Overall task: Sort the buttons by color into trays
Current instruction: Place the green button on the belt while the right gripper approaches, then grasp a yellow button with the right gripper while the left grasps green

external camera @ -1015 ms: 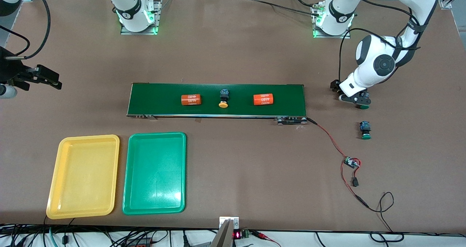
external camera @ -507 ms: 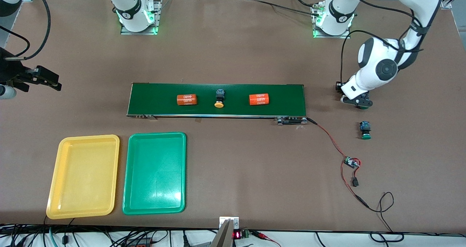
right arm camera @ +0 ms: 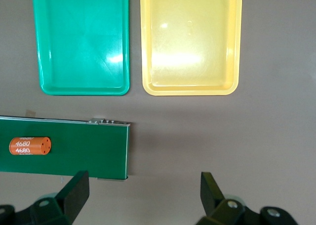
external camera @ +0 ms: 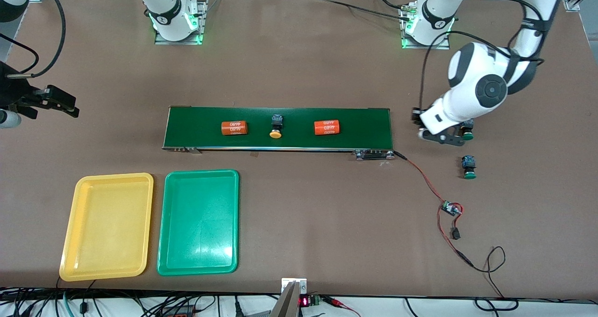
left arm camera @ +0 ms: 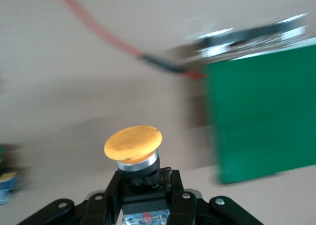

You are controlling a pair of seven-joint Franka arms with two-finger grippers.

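Note:
My left gripper [left arm camera: 143, 178] is shut on the black-and-blue body of a yellow button [left arm camera: 133, 143], cap pointing away from the hand. In the front view this gripper [external camera: 443, 136] hangs just off the conveyor's end at the left arm's side, and the held button is hidden under it. One green button [external camera: 466, 131] lies beside it, another [external camera: 469, 167] nearer the camera. A second yellow button [external camera: 275, 128] rides on the belt. The yellow tray [external camera: 70, 223] and the green tray [external camera: 162, 223] lie side by side, with nothing in them. My right gripper [right arm camera: 144, 184] waits open, high over its end of the table.
The dark-green conveyor belt [external camera: 364, 125] carries two orange cylinders printed 4680 [external camera: 233, 128] [external camera: 326, 127]. A red-and-black wire with a small circuit board [external camera: 451, 208] trails from the belt's end toward the camera. The right wrist view shows both trays [right arm camera: 84, 37] [right arm camera: 192, 37].
My left gripper closed on the yellow button and carried it up and toward the belt's end, uncovering a green button. The belt's items drifted toward the right arm's end.

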